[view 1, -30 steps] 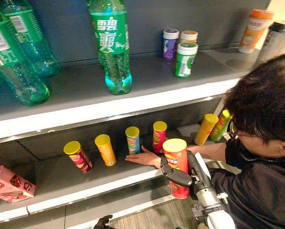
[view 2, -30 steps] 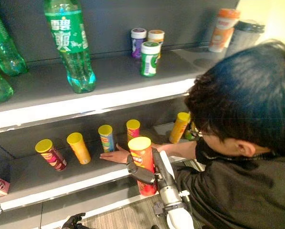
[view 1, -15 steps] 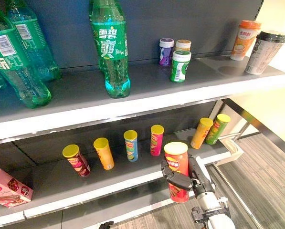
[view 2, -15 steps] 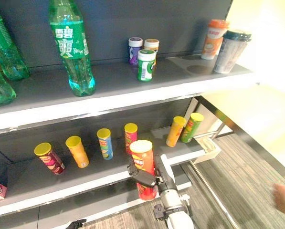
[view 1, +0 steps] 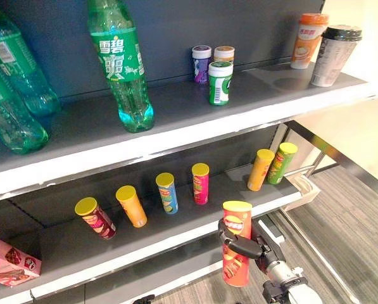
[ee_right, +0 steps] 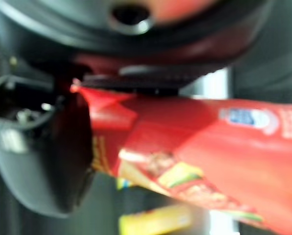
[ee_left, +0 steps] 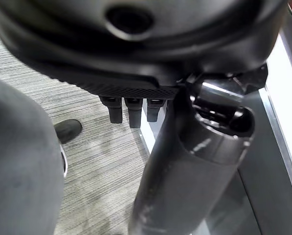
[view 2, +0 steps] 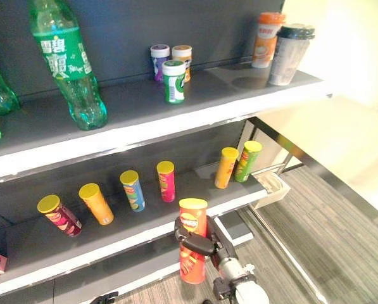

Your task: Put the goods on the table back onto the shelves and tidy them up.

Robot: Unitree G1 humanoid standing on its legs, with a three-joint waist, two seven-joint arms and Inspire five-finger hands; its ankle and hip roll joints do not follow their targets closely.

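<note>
My right hand [view 1: 259, 248] is shut on a red chip can with a yellow lid [view 1: 237, 253], its thumb across the can's front. The can stands upright in the air, just in front of and below the lower shelf's front edge [view 1: 176, 244]. In the right wrist view the red can [ee_right: 199, 147] runs close past the thumb [ee_right: 48, 147]. On the lower shelf stand a maroon can [view 1: 97, 217], an orange can [view 1: 132, 206], a blue can [view 1: 167, 192] and a pink can [view 1: 201, 183]. My left hand [ee_left: 131, 110] hangs low over the floor, fingers relaxed.
An orange can [view 1: 261, 170] and a green can [view 1: 281, 163] stand at the lower shelf's right end, a pink box [view 1: 8, 261] at its left. The upper shelf [view 1: 176, 133] carries green bottles [view 1: 122, 69], small jars [view 1: 219, 81] and two cups [view 1: 331, 54].
The person who leaned at the lower shelf with a hand on it has left. The camera has shifted. My right hand holds the can a little lower before the shelf edge.
</note>
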